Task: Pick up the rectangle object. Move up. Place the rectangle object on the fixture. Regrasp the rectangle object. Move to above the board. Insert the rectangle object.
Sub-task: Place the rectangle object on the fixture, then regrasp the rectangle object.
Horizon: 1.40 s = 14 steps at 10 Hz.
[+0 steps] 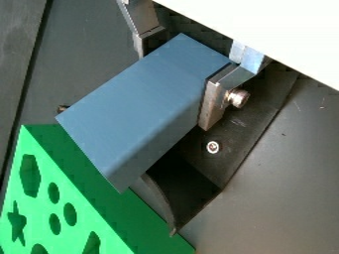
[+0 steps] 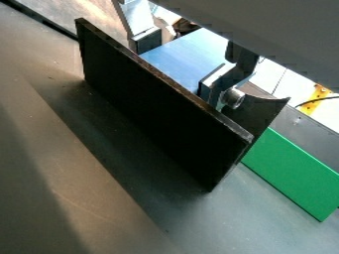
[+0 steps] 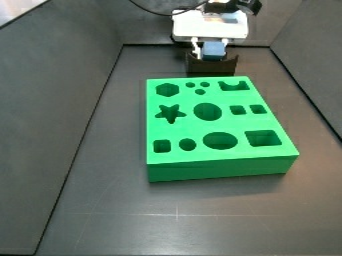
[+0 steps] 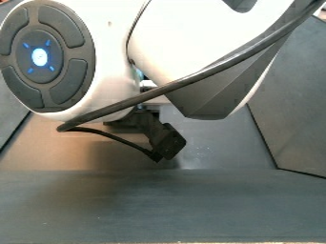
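The rectangle object [image 1: 133,114], a smooth blue-grey block, lies tilted between the gripper's fingers in both wrist views. My gripper [image 1: 181,69] is shut on it, one silver finger [image 1: 217,95] pressed to one side and the other finger [image 1: 141,38] at the opposite side. The block [image 2: 179,67] sits just behind the upright dark wall of the fixture [image 2: 159,114], over the fixture's base [image 1: 199,184]. The green board [image 1: 47,203] with shaped holes lies beside the fixture. In a side view the gripper [image 3: 214,47] hangs over the fixture [image 3: 222,64] at the board's [image 3: 214,125] far edge.
Dark walls enclose the work floor [image 3: 94,150] round the board. In a side view the white arm [image 4: 192,52] with its black cable [image 4: 152,138] fills most of the picture and hides the pieces.
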{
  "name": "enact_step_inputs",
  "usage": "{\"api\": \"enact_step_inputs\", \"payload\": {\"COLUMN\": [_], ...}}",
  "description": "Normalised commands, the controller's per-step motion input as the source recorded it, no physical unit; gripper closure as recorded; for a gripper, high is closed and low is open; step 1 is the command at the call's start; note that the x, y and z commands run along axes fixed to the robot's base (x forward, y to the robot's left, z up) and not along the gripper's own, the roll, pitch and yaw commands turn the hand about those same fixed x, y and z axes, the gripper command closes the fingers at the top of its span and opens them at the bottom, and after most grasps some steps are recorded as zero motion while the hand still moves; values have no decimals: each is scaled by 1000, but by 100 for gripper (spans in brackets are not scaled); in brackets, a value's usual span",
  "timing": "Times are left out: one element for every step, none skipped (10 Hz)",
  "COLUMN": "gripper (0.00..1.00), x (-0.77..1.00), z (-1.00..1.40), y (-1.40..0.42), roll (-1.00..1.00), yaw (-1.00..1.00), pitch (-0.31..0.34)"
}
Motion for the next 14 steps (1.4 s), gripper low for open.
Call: {"api": "enact_step_inputs", "payload": {"gripper": [100, 100, 0, 0, 0, 0, 0, 0, 0, 0, 0, 0, 0, 0], "x": [62, 0, 0, 0, -4, -12, -26, -33, -37, -40, -31, -34, -108, -98], "z": [-456, -167, 0, 1000, 1000, 1000, 1000, 1000, 840, 713, 465, 271, 993, 980], "y": [43, -500, 0, 0, -2, -4, -5, -5, -2, -1, 3, 1, -1000, -1000], "roll": [-81, 0, 0, -20, -10, 2, 20, 29, 31, 28, 22, 20, 1000, 1000], "yaw": [-19, 0, 0, -66, -56, -43, -17, -1, 14, 19, 31, 34, 57, 56], "pitch": [-55, 0, 0, -8, -12, -14, -22, -26, -22, -17, -8, 0, 47, 46]}}
